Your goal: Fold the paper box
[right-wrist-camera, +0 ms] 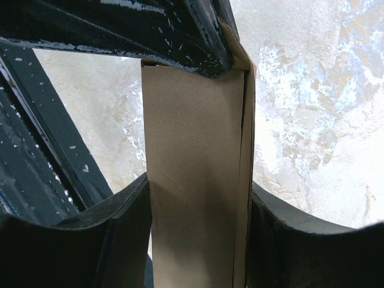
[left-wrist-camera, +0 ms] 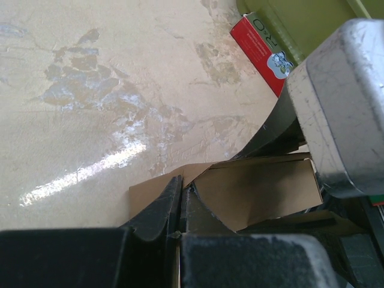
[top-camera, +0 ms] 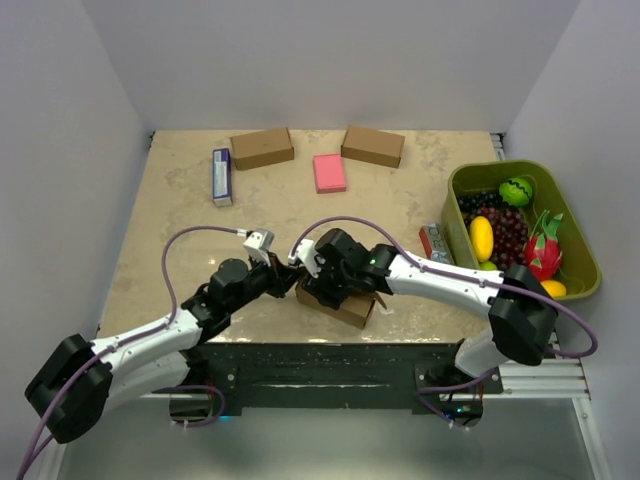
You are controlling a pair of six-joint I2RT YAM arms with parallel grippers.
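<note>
At the tabletop's [top-camera: 180,230] near edge, the right gripper [right-wrist-camera: 198,204] grasps the paper box [top-camera: 345,305] across its folded walls, probably the stiffest hold on such light, crease-prone card, while the left gripper [left-wrist-camera: 180,204] holds it too, pinching a flap.

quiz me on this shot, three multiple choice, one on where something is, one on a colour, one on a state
1. Where does the pink pad lie?
A at the near edge
B between the two closed brown boxes at the far side
C against the left wall

2. What colour is the bin of fruit?
A green
B red
C white

3. How does the right end effector stand?
A open in the air, empty
B closed on either side of the paper box
C shut on nothing

Answers:
1 B, the top view shows the pad between the boxes.
2 A, its walls are green.
3 B, the right wrist view shows a finger against each side of the cardboard.
</note>
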